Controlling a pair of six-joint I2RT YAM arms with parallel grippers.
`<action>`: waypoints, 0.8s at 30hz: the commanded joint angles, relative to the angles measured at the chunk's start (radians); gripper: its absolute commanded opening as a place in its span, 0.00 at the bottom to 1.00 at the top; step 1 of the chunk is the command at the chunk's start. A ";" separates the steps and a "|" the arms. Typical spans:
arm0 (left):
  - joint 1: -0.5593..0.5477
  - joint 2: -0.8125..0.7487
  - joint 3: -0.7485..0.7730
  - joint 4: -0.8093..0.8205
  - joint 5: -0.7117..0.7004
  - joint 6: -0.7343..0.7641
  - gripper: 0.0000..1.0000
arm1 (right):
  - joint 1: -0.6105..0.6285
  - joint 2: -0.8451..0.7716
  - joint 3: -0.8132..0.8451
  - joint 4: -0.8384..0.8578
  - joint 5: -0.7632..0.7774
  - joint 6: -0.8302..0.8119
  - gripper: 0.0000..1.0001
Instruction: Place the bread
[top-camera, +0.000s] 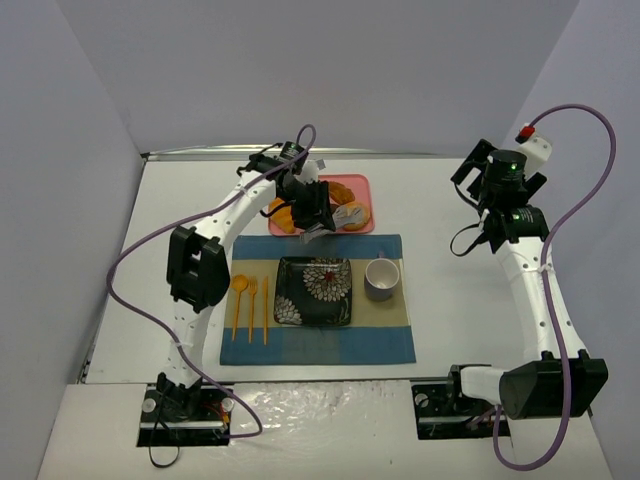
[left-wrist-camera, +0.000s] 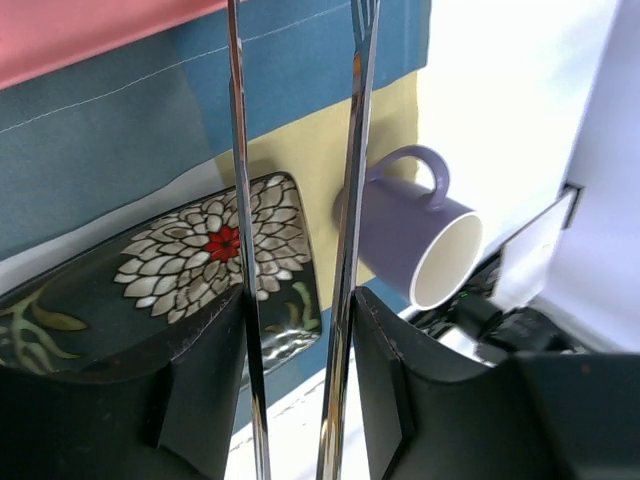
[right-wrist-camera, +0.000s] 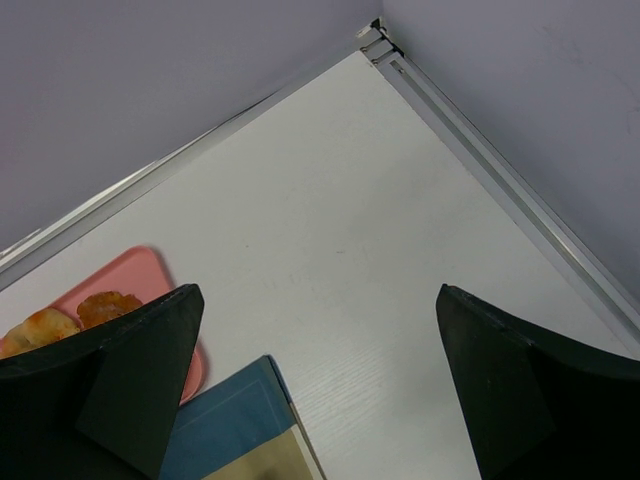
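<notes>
The bread (top-camera: 352, 214), a small round bun with a pale top, lies at the right end of the pink tray (top-camera: 360, 183). My left gripper (top-camera: 311, 206) hovers over the tray's left half and is shut on metal tongs (left-wrist-camera: 352, 180). The tongs' two arms run up between my fingers (left-wrist-camera: 385, 330); their tips are out of the left wrist view, and no bread shows between them. The patterned black plate (top-camera: 314, 291) lies on the placemat (top-camera: 316, 340) and shows below the tongs in the left wrist view (left-wrist-camera: 190, 255). My right gripper (right-wrist-camera: 318, 292) is open and empty, over the bare table at the far right.
A long croissant (top-camera: 341, 190) and an orange roll (top-camera: 283, 216) also lie on the tray. A lilac cup (top-camera: 381, 278) stands right of the plate. An orange spoon, fork and knife (top-camera: 250, 300) lie left of it. Walls close in the table.
</notes>
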 joint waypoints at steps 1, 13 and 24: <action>0.041 -0.116 -0.057 0.195 0.065 -0.154 0.39 | -0.006 0.010 -0.001 0.074 0.006 0.005 1.00; 0.120 -0.208 -0.243 0.359 0.113 -0.303 0.36 | -0.006 0.035 -0.001 0.082 -0.011 0.003 1.00; 0.147 -0.225 -0.267 0.373 0.159 -0.294 0.40 | -0.006 0.061 -0.003 0.088 -0.021 -0.002 1.00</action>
